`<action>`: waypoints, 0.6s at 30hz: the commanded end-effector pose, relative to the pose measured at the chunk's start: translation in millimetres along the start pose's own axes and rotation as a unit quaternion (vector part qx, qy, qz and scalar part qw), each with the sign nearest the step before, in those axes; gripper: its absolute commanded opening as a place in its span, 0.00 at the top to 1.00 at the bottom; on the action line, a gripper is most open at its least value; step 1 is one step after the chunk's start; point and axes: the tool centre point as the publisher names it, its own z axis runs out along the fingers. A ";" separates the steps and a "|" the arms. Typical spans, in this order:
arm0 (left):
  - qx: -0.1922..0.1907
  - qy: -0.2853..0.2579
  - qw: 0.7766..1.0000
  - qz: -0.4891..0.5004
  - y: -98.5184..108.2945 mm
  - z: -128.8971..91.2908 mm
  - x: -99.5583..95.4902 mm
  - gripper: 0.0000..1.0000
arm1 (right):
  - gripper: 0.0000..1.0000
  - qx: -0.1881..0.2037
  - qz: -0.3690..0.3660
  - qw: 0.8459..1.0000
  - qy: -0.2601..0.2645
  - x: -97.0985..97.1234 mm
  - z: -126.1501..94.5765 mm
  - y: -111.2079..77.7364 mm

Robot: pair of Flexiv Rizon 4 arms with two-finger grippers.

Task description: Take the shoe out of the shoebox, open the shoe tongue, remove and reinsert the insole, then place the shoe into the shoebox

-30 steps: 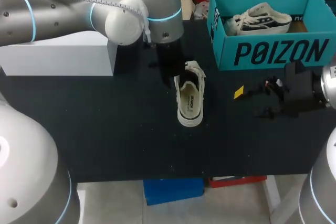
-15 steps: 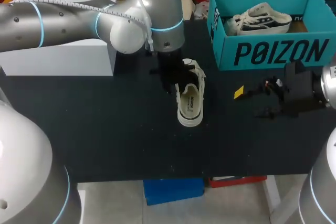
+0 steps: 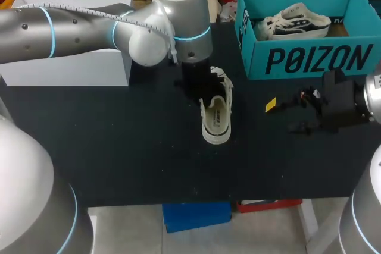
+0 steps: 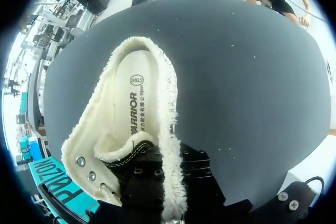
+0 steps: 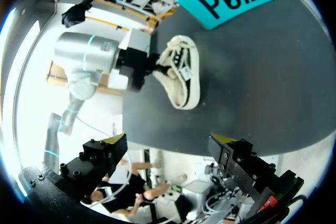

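Black tabletop runs under both of your arms, and the shoe (image 3: pixel 215 113) lies on it near the middle, out of the shoebox (image 3: pixel 309 59). Its heel points toward the near edge and its laced end points away from you. It is cream with a dark band along the side. From your left wrist you look straight into its opening: a fuzzy pale lining rims the collar, the insole (image 4: pixel 132 109) lies flat inside, and metal eyelets show along one flap.

Your left gripper (image 3: pixel 199 86) sits right at the shoe's laced end, touching it, with the fuzzy edge draped across its black body in the wrist view. It is clamped on the shoe's edge.

Your right gripper (image 5: pixel 168 141) hangs over the table, well to the shoe's right and apart from it. Its yellow-tipped jaws are spread wide with nothing between them.

Past that gripper, the teal shoebox stands open at the table's far right corner, with a second shoe (image 3: pixel 294 21) lying on its side inside. At the far left, a white box (image 3: pixel 65 69) rests on the table beneath your left arm.
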 end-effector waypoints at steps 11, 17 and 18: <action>0.009 -0.047 0.999 -0.019 -13.5 -82.8 -12.4 1.00 | 0.00 0.000 0.000 1.000 -0.001 0.5 0.5 0.1; -0.031 -0.060 0.997 -0.044 -19.5 -146.0 -19.7 1.00 | 0.00 0.000 0.000 1.000 -0.001 0.5 0.5 0.1; -0.044 -0.058 0.996 -0.048 -20.2 -156.1 -20.0 1.00 | 0.00 0.000 0.000 1.000 -0.001 0.5 0.5 0.1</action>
